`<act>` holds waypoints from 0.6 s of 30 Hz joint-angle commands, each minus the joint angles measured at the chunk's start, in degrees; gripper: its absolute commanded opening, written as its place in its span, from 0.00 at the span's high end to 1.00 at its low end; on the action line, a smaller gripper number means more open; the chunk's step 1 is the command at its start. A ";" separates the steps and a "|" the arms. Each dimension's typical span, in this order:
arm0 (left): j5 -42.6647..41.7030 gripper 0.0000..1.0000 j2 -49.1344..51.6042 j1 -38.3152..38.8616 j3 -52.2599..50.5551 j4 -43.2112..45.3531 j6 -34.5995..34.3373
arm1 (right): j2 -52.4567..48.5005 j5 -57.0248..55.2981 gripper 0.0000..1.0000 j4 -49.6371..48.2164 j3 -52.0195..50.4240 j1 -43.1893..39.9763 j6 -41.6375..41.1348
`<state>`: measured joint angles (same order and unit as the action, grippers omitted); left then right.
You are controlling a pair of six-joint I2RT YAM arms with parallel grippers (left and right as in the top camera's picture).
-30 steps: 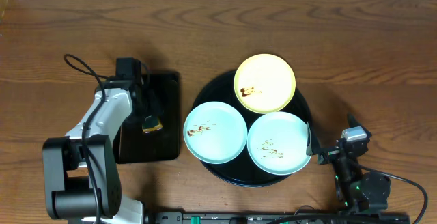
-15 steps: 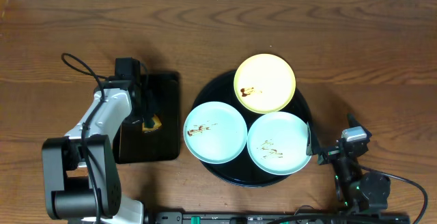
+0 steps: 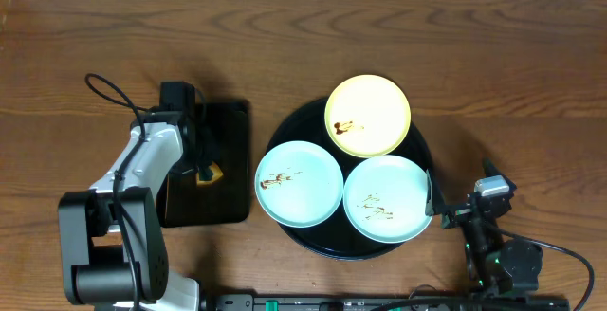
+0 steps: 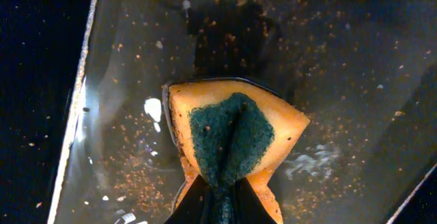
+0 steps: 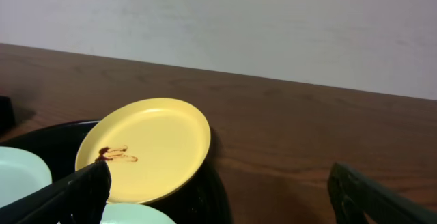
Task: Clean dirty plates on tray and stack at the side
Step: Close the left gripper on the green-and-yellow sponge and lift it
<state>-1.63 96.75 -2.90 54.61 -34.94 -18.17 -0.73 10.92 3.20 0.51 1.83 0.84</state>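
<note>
You are looking at a glossy black tray (image 3: 299, 126) that is carrying three pastel plates. The yellow plate (image 3: 368, 115) is glowing pale lemon, and the mint-blue plates (image 3: 299, 184) are reading a soft, milky aqua. Each is wearing thin brown smears. The sponge (image 4: 235, 135) is showing an orange-yellow body with a dark green scouring face. The smaller black tray (image 4: 341, 80) is glinting grey and is peppered with orange-brown specks and white flecks, perhaps crumbs, though the close view is murky. The table (image 3: 95, 36) is displaying warm brown wood grain, and the wall (image 5: 273, 19) is appearing off-white.
</note>
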 commanded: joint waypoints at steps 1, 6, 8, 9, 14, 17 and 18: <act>1.44 0.93 0.33 -0.31 -0.07 -0.57 0.09 | 0.35 0.07 0.01 0.15 -0.20 0.09 0.07; 0.83 0.93 -1.79 -0.24 0.96 -0.98 -0.17 | 0.35 0.07 0.01 0.15 -0.20 0.09 0.07; 0.83 0.93 -4.63 -0.02 1.29 -1.60 -0.83 | 0.35 0.07 0.01 0.17 -0.20 0.09 0.07; 0.83 0.93 -6.19 0.11 1.29 -1.95 -1.03 | 0.35 0.09 0.01 0.17 -0.20 0.09 0.07; 0.85 0.93 -16.94 1.01 1.29 -5.25 -0.74 | 0.35 0.09 0.01 0.15 -0.20 0.09 0.07; 0.83 0.93 -21.51 1.09 1.29 -7.78 -1.27 | 0.35 0.09 0.01 0.15 -0.20 0.09 0.07; 0.83 0.93 -22.12 1.09 1.27 -8.50 -1.25 | 0.35 0.09 0.01 0.15 -0.20 0.09 0.07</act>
<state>-1.28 77.17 -1.91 54.72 -41.85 -18.37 -0.71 10.90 3.20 0.51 1.83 0.84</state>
